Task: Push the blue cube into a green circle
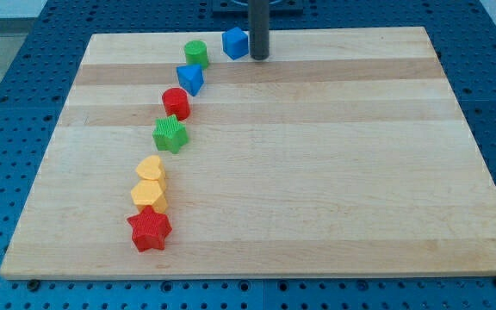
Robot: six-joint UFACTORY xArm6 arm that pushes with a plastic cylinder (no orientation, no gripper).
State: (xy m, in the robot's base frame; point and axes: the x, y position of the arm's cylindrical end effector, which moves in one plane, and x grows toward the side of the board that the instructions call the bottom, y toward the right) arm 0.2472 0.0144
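The blue cube (235,42) sits near the view's top edge of the wooden board (317,172). The green circle (196,53), a short cylinder, stands just to its left with a small gap between them. My tip (258,57) is down on the board right beside the blue cube's right side, touching or almost touching it. The dark rod rises from there out of the view's top.
A curved line of blocks runs down the board's left part: a blue triangle (190,79), a red cylinder (176,102), a green star (170,135), a yellow heart (151,168), a yellow hexagon (149,196), a red star (150,230).
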